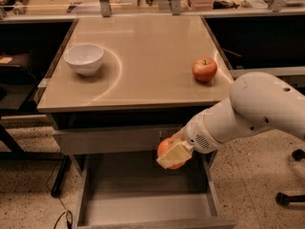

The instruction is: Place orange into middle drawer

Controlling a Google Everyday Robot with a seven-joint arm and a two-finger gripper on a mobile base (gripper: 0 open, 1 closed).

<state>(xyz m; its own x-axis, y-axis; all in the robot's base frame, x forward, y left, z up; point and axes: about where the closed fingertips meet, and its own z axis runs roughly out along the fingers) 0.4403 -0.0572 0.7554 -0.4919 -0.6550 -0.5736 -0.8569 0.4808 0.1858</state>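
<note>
Over the open middle drawer (138, 197), just below the front edge of the tabletop (143, 46), the gripper (170, 157) hangs on its white arm (248, 111), which reaches in from the right. Its fingers (177, 152) are clamped around the orange (164, 147), held in the air above the grey drawer floor, not touching it. Up on the tabletop, a white bowl (84, 58) stands at the left and a red apple (204, 69) at the right, well apart.
</note>
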